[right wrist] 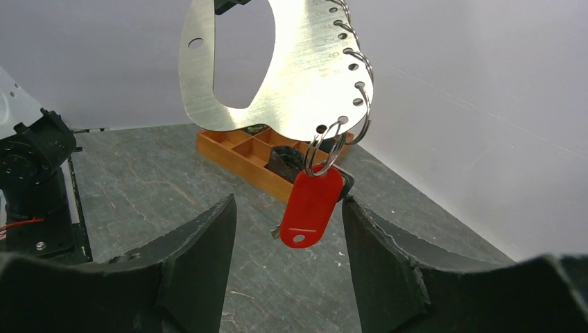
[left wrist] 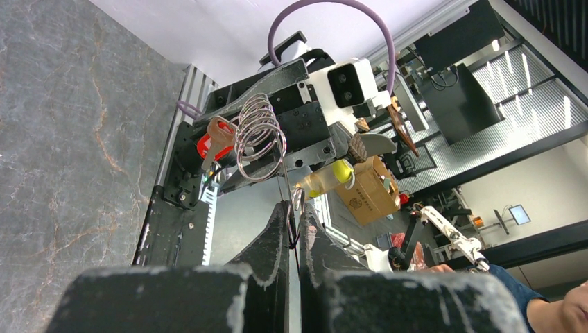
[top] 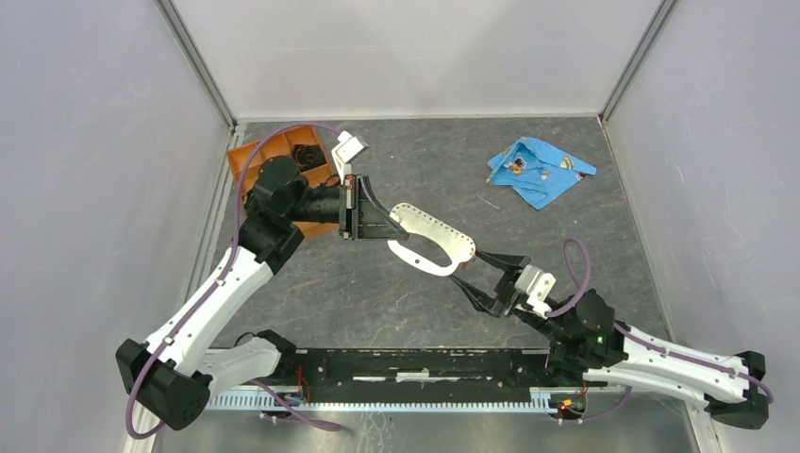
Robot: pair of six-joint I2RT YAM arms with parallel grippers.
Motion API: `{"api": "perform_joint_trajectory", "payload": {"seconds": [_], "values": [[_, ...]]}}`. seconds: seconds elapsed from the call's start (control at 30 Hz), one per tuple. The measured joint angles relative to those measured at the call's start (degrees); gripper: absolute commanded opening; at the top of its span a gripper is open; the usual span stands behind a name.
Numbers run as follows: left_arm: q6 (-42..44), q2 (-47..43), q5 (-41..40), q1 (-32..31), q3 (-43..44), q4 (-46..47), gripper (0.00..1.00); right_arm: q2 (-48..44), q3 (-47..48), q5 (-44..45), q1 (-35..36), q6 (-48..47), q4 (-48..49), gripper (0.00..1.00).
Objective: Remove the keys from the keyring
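My left gripper [top: 389, 226] is shut on the edge of a silvery metal plate [top: 429, 241] with a row of holes and holds it above the table. In the left wrist view its jaws [left wrist: 295, 208] pinch the plate edge-on, with several wire rings [left wrist: 260, 135] beyond. The keyring [right wrist: 331, 144] hangs from the plate's [right wrist: 291, 62] end hole and carries the red-headed key [right wrist: 312, 205]. My right gripper [right wrist: 288, 208] is open, with one finger on each side of the red key and touching neither side. It sits just below the plate's tip in the top view [top: 469, 267].
An orange compartment tray [top: 283, 156] with black items stands at the back left, behind the left arm. A blue cloth [top: 540, 170] with a printed pattern lies at the back right. The black base rail [top: 406, 363] runs along the near edge.
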Motion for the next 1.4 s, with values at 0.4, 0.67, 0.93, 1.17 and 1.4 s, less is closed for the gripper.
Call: {"api": "perform_joint_trajectory", "payload": {"seconds": [0.4, 0.67, 0.93, 1.17, 1.4], "values": [[0.0, -1.9, 0.6, 0.0, 0.0, 0.0, 0.02, -1.9, 1.0, 0.2, 0.0, 0.5, -3.4, 0.68], [0.1, -2.5, 1.9, -0.6, 0.0, 0.0, 0.02, -1.8, 2.4, -0.7, 0.0, 1.6, -3.6, 0.60], [1.3, -2.4, 1.9, -1.2, 0.0, 0.0, 0.02, 1.4, 3.5, -2.3, 0.0, 3.1, -2.0, 0.42], [1.5, -2.4, 1.9, -1.2, 0.0, 0.0, 0.02, 1.0, 3.5, -1.0, 0.0, 3.3, -0.2, 0.39], [1.6, -2.3, 1.9, -1.2, 0.0, 0.0, 0.02, 0.6, 3.5, -0.2, 0.0, 3.3, 0.3, 0.23]]}}
